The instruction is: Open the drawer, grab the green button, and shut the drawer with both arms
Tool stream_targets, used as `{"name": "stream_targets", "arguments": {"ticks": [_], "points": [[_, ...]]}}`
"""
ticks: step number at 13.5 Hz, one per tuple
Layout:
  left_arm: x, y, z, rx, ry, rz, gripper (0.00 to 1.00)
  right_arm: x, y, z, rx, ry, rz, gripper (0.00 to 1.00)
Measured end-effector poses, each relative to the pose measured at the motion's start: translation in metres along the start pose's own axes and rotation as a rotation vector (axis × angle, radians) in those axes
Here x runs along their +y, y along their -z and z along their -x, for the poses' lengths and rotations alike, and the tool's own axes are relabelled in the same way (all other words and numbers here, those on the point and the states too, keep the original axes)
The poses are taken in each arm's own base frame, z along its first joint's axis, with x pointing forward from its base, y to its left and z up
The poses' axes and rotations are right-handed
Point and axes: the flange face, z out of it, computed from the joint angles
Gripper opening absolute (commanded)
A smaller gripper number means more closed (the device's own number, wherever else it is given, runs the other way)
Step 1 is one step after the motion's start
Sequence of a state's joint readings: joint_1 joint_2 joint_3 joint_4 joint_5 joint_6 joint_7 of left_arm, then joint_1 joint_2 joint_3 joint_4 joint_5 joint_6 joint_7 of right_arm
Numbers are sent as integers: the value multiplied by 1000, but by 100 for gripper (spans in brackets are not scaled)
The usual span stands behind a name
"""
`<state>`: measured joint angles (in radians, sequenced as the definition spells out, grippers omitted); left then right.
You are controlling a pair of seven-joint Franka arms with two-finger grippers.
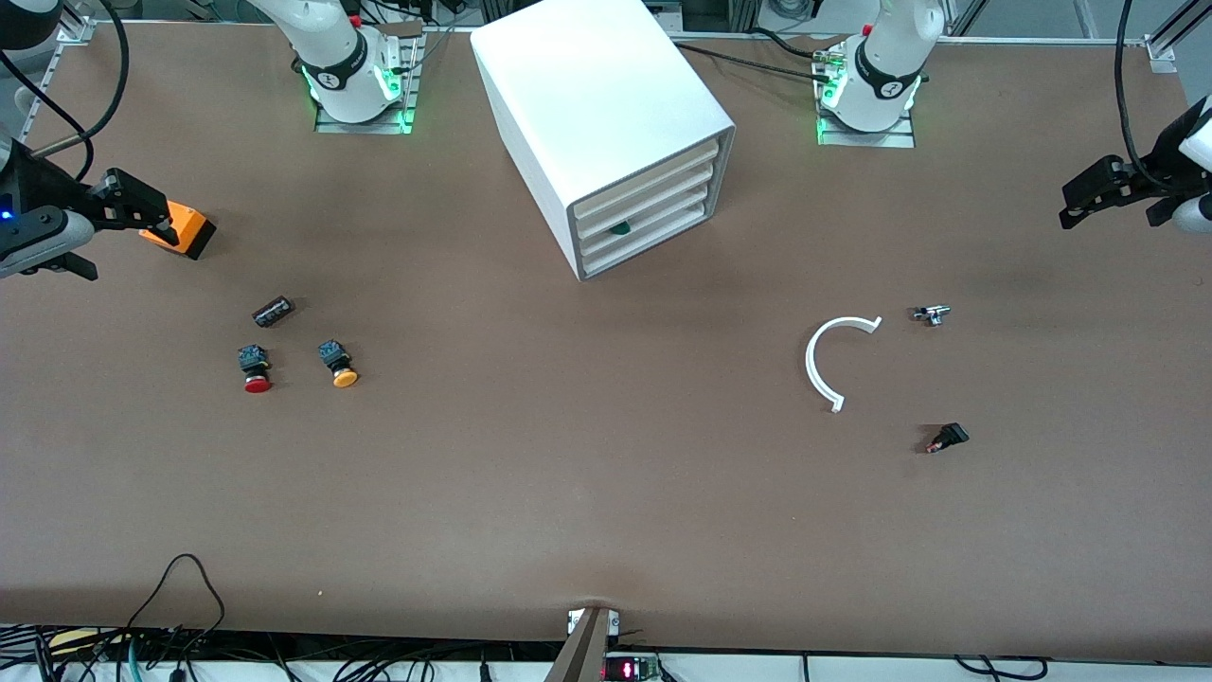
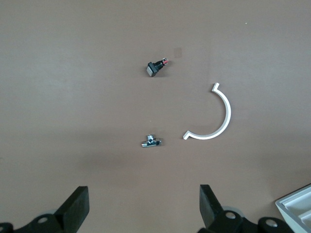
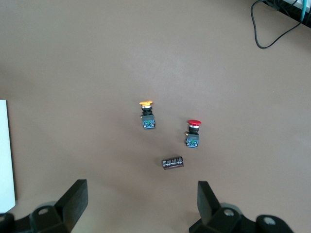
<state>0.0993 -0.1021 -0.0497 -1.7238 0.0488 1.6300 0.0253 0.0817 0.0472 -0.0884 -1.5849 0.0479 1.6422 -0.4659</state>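
Two arms wait wide of the cabinet [image 1: 606, 123], nothing touched. Its drawer [image 1: 653, 220], third from the top, sits shut, with the button [image 1: 620, 227] showing green at its front edge. The left gripper [image 1: 1098, 194] hangs over the table's left-arm end, the right gripper [image 1: 133, 213] over the right-arm end beside an orange block [image 1: 185, 230]; both gape wide and empty. My advice: one gripper pulls the drawer straight outward while the other steadies the cabinet.

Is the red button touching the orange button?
Apart. The right wrist view shows bare table between the red button and the orange button.
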Motion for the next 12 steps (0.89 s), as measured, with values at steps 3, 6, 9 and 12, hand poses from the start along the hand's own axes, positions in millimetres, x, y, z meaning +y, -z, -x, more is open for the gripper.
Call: {"name": "stream_targets", "arguments": {"ticks": [3,6,9,12], "points": [[5,0,0,0,-14,-16,100,0,0,0,-2,0,-1,100],[20,-3,0,-17,-42,-16,100,1,0,1,-3,-2,-2,100],[38,-8,1,-46,-74,-18,100,3,0,2,-3,-6,-1,100],[47,-30,-8,-90,-93,-16,100,3,0,2,-3,-6,-2,100]]}}
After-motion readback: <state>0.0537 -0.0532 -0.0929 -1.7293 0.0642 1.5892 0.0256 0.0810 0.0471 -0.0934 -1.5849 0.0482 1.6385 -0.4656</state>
